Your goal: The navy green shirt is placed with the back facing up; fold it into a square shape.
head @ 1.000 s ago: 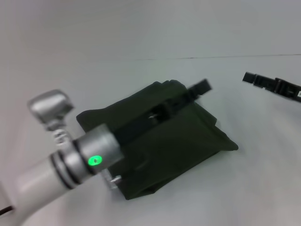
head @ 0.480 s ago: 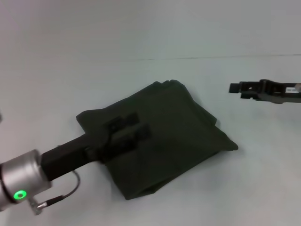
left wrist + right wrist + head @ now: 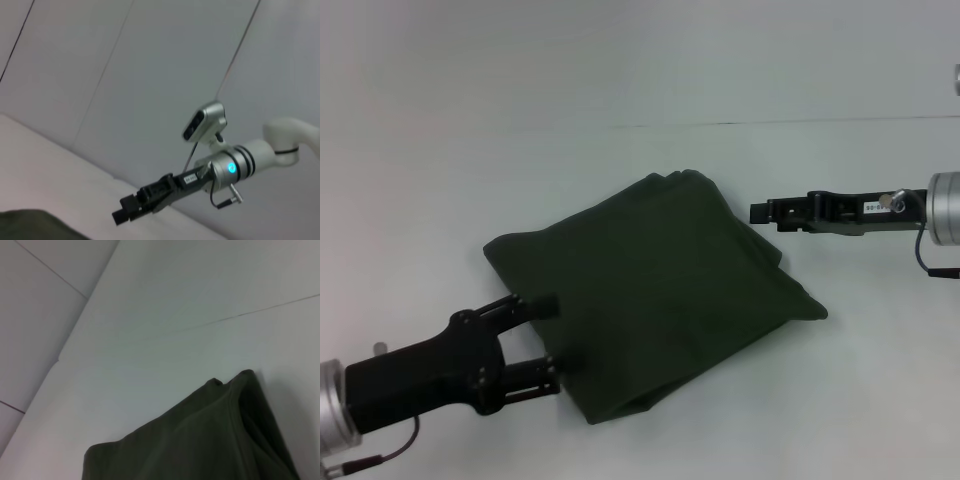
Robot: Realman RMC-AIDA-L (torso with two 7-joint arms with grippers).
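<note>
The navy green shirt lies folded into a rough square on the white table, plain side up; it also shows in the right wrist view, and a corner of the shirt shows in the left wrist view. My left gripper is open at the shirt's near-left edge, both fingertips over the cloth, gripping nothing. My right gripper hovers at the shirt's far-right edge, pointing left; the right gripper is also in the left wrist view.
The white table runs around the shirt on all sides, with a thin dark seam line across the back. Pale panelled walls stand behind the right arm.
My left arm has pulled back from over the shirt to its near-left edge, with the fingers now spread. The right gripper has moved left, in to the shirt's right edge.
</note>
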